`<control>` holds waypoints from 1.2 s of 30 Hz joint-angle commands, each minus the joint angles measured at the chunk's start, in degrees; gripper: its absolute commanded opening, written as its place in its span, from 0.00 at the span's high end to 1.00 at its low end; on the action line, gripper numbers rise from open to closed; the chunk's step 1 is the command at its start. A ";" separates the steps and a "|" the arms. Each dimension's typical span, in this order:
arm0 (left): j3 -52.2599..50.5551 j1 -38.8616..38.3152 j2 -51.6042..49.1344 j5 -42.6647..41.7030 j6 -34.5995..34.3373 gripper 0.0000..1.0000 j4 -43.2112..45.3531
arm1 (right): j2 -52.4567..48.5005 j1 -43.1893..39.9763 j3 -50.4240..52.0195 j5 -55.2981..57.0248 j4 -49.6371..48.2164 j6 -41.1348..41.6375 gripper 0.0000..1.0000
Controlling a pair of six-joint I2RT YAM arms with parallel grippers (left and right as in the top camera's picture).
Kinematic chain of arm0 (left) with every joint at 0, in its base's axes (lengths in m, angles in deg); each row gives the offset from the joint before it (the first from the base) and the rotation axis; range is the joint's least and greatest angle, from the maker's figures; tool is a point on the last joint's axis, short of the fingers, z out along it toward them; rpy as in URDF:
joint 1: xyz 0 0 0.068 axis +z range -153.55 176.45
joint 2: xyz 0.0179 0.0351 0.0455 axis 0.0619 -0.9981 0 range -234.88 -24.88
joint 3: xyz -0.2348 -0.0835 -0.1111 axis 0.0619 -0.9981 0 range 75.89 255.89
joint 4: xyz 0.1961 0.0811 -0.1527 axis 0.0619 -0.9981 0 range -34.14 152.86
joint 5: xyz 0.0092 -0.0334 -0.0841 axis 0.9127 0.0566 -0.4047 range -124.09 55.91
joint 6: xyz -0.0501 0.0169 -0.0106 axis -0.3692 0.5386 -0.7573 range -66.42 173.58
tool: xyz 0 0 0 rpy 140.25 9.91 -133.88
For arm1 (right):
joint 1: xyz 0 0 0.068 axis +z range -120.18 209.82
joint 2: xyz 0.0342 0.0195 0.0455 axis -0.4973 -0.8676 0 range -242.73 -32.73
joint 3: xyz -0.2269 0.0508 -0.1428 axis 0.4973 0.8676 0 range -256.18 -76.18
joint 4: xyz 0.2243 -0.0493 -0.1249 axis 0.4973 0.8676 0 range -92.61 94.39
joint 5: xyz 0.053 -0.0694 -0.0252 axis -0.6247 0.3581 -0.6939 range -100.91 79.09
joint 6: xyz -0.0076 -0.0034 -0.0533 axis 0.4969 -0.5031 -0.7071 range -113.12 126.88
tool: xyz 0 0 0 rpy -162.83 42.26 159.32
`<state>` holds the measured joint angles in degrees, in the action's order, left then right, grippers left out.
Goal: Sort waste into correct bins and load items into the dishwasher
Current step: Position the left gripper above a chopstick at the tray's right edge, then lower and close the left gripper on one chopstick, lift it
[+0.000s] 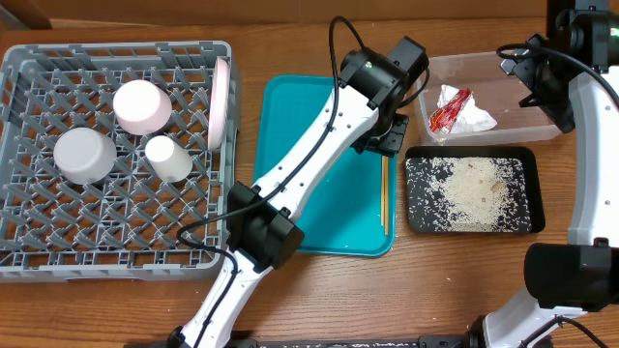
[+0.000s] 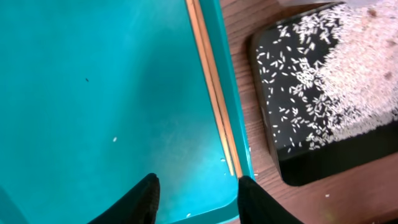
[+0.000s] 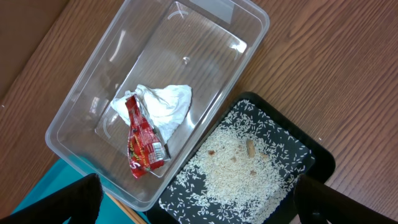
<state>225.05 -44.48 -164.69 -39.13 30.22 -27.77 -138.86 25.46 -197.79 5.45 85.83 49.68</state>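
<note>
A pair of wooden chopsticks [image 1: 384,196] lies along the right rim of the teal tray [image 1: 314,174]; it also shows in the left wrist view [image 2: 214,93]. My left gripper [image 2: 198,193] is open and empty, well above the tray [image 2: 93,93] near the chopsticks' end. My right gripper [image 3: 196,205] is open and empty, high above the clear bin [image 3: 186,37] and the black tray of rice [image 3: 249,168]. The clear bin [image 1: 484,72] holds a red wrapper [image 1: 450,108] and a white tissue [image 1: 474,118]. The grey dishwasher rack [image 1: 116,222] holds a pink cup [image 1: 142,105], two white cups [image 1: 84,155] [image 1: 168,159] and a pink plate [image 1: 220,101].
The black tray [image 1: 472,192] with spilled rice sits right of the teal tray, in front of the clear bin. A few rice grains lie on the teal tray. My left arm reaches diagonally across the teal tray.
</note>
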 commanded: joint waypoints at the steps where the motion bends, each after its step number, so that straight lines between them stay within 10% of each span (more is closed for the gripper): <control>1: 0.00 -0.76 -3.52 0.96 -4.11 0.54 0.00 | 0.35 0.20 -0.11 0.70 -0.28 -0.22 0.00; 7: -0.04 -0.90 -7.45 -0.81 -6.08 0.44 0.48 | 0.35 0.20 -0.11 0.70 -0.28 -0.22 0.00; 36: -0.13 -3.34 -14.60 13.18 -20.63 0.70 10.10 | 0.35 0.20 -0.11 0.72 -0.28 -0.24 0.00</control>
<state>225.05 -47.01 -178.02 -30.12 13.26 -18.48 -138.86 25.46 -197.79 5.47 85.81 49.68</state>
